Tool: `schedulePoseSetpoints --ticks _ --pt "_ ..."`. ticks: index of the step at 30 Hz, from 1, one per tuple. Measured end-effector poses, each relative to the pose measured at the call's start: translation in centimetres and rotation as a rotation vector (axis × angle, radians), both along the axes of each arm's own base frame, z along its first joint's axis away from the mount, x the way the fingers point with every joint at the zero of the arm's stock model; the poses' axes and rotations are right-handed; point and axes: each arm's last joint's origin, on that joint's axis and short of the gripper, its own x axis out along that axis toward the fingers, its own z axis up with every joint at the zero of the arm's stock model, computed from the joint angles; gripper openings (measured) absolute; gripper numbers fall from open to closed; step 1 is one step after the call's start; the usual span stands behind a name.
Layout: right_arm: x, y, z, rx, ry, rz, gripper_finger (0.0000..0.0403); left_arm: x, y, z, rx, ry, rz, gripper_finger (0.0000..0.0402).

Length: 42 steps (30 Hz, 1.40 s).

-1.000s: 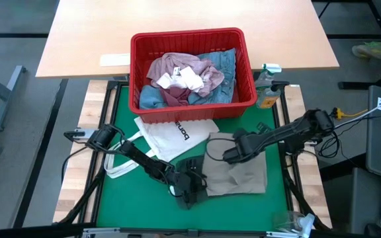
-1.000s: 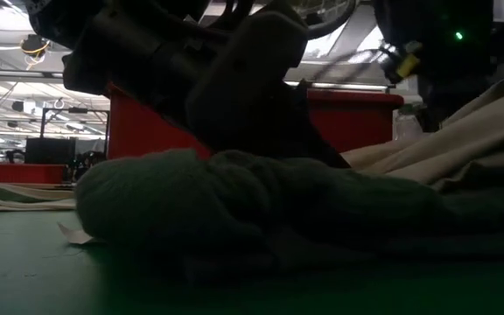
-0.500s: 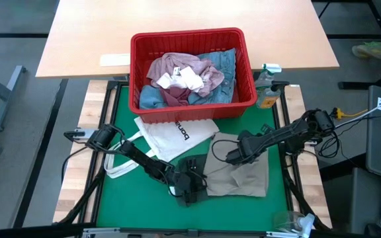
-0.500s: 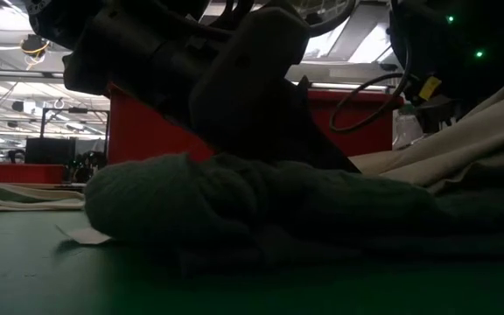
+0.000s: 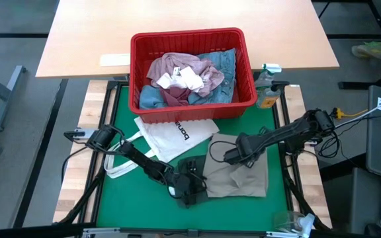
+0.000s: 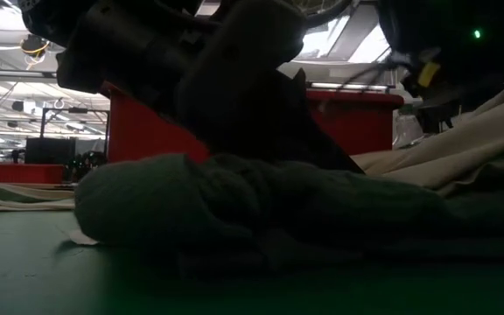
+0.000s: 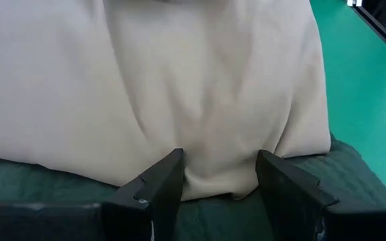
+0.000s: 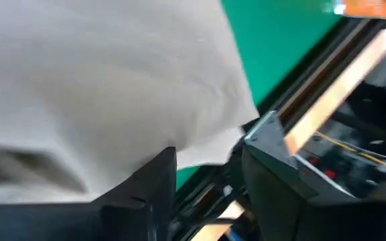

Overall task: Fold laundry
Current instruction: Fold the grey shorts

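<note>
Beige trousers [image 5: 238,170] lie crumpled on the green mat, right of centre. Their left edge rests on a bunched dark green top [image 5: 189,186], which the low view shows as a dark heap [image 6: 234,210]. My left gripper [image 5: 194,177] is low at that edge, part open around a beige fold [image 7: 220,181]. My right gripper [image 5: 230,156] stands open over the trousers' far part. In its wrist view a beige edge [image 8: 206,155] shows by the gap between its fingers [image 8: 146,194]; whether they touch it I cannot tell. More laundry fills the red basket [image 5: 190,109]. My left gripper has a fold at the trousers' left edge [image 7: 221,161] between its two open fingers [image 7: 159,187], not pinched. The fingers reach in low, from the table's left. Creases in the cloth run toward the gap between them. The fold rests on the dark green top [image 7: 354,181]. One layer or several, I cannot tell.
A white tote bag with black lettering [image 5: 174,135] lies on the mat between the basket and my left arm. A spray bottle [image 5: 266,89] stands right of the basket. Small clear items [image 5: 297,225] sit at the near right corner. A wooden table [image 5: 177,13] lies beyond.
The trousers under my right gripper have settled, and their near right part has spread a little toward the table's near edge. My left gripper and the fold between its open fingers have stayed in place.
</note>
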Motion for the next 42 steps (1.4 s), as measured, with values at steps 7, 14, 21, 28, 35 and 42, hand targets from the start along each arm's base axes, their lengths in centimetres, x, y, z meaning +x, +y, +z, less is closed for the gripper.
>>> schedulePoseSetpoints --ticks 7,14,21,28,35,42 --pt "2.6 1.0 4.8 0.105 -0.203 0.003 0.0172 0.0 0.0 0.0 -0.002 -0.004 0.0 0.0183" --pt "4.1 3.0 9.0 0.177 -0.448 0.04 0.0172 0.1 0.0 0.1 -0.007 -0.016 0.0 0.0183" --pt "5.8 7.8 8.0 0.244 -0.742 0.205 0.0172 0.1 0.0 0.2 -0.008 -0.017 0.0 0.0183" --pt "6.0 9.6 4.7 0.225 -0.784 0.187 0.0172 0.1 0.0 0.3 -0.008 -0.024 -0.001 0.0183" --pt "5.6 9.7 1.5 0.222 -0.642 0.227 0.0172 0.2 -0.1 0.5 -0.017 -0.045 -0.001 0.0183" --pt "5.2 9.6 -0.1 0.247 -0.578 0.22 0.0172 0.2 0.0 0.4 -0.016 -0.044 -0.001 0.0183"
